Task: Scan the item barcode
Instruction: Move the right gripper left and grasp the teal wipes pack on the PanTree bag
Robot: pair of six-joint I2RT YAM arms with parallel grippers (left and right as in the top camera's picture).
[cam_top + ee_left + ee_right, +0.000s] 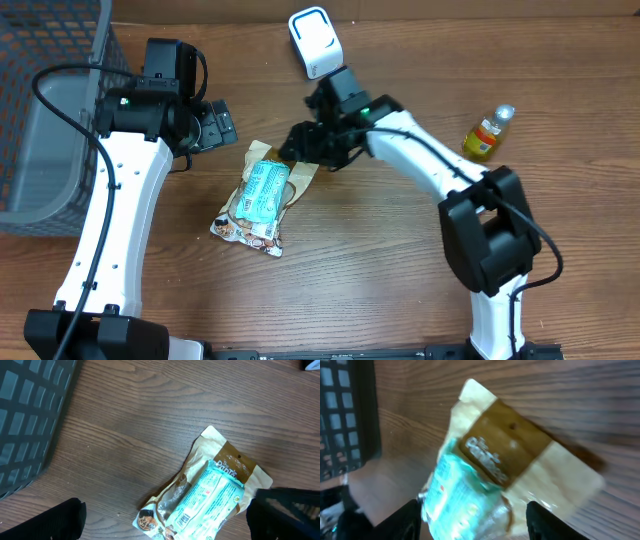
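The item is a tan snack pouch (262,195) with a separate teal packet on top, lying flat on the wooden table. The packet's small barcode (184,520) faces up near the lower end. My right gripper (300,140) hangs over the pouch's brown top end, open. In the right wrist view the blurred pouch (495,470) lies between and below the spread fingers (395,520), and none of them grips it. My left gripper (222,125) stands open just up-left of the pouch (210,495), with nothing in it. A white scanner (313,42) stands at the back, beyond the right arm.
A dark mesh basket (50,110) fills the far left and shows in both wrist views: basket (30,415), basket (345,410). A small yellow bottle (488,133) stands at the right.
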